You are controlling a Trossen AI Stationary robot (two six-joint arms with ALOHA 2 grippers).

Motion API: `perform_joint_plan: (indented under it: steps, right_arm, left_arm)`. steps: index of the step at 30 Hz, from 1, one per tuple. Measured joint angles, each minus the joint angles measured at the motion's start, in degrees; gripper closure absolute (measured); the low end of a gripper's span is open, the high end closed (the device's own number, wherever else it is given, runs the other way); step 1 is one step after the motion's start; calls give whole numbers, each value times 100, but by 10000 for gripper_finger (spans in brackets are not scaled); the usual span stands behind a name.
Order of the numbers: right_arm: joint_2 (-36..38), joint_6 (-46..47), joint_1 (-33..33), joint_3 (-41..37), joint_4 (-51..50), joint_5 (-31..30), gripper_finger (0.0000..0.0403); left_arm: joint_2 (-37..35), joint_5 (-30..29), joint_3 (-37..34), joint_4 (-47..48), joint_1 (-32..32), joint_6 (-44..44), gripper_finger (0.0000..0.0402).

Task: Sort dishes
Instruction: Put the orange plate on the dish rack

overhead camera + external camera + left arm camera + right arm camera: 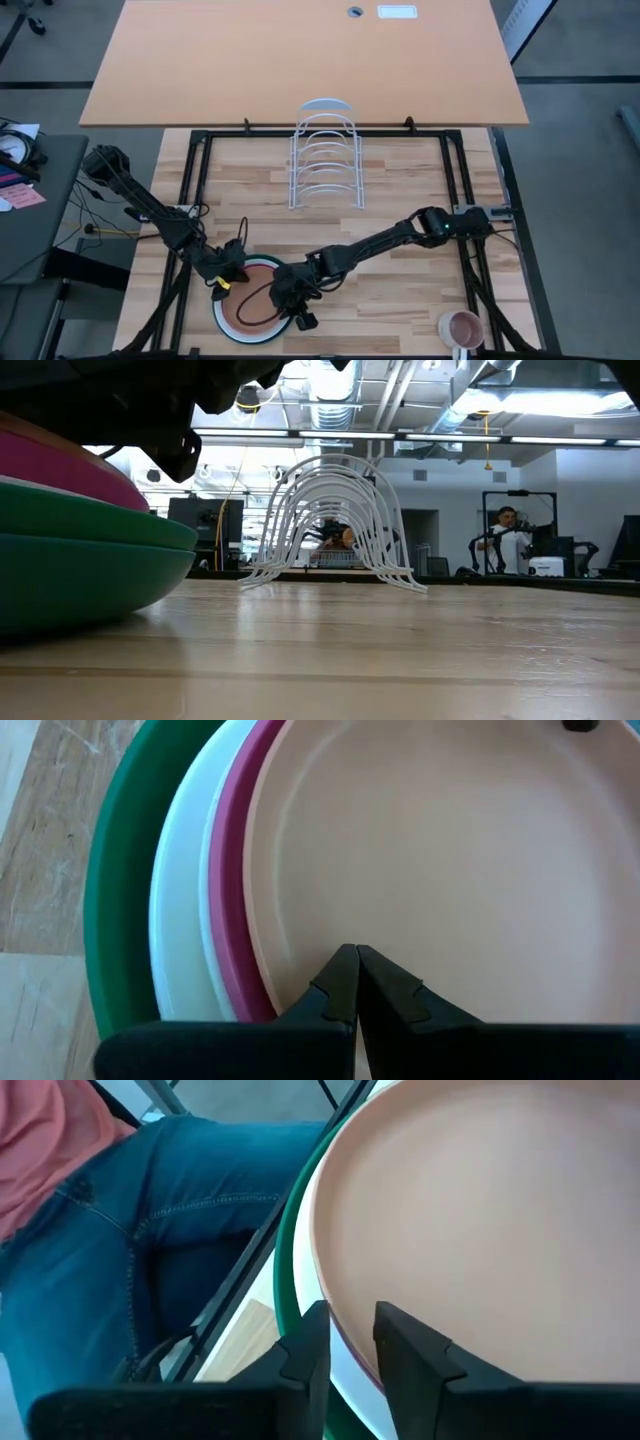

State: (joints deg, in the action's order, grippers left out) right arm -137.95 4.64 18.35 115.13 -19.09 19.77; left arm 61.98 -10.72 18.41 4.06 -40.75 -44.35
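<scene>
right gripper [350, 1342] fingers astride terracotta plate [480, 1220] rim

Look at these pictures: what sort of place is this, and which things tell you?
Probably a robotics lab or workshop. Two arms work at a framed wooden table; bare ceiling ducts run overhead; a person stands by more equipment behind the rack.

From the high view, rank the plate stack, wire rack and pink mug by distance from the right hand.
1. Plate stack: directly under the right hand, at the near edge.
2. Pink mug: near right corner.
3. Wire rack: far middle.
</scene>
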Motion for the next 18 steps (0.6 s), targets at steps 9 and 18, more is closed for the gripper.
perform_joint_plan:
  steps: [9, 18]
  right_arm:
    - [0, 11, -13, 0, -225, -89, 306]
    - [0, -9, -13, 4, -385, -22, 306]
  left_arm:
    - [2, -4, -4, -128, 2, 104, 401]
    - [2, -4, -2, -142, 2, 104, 401]
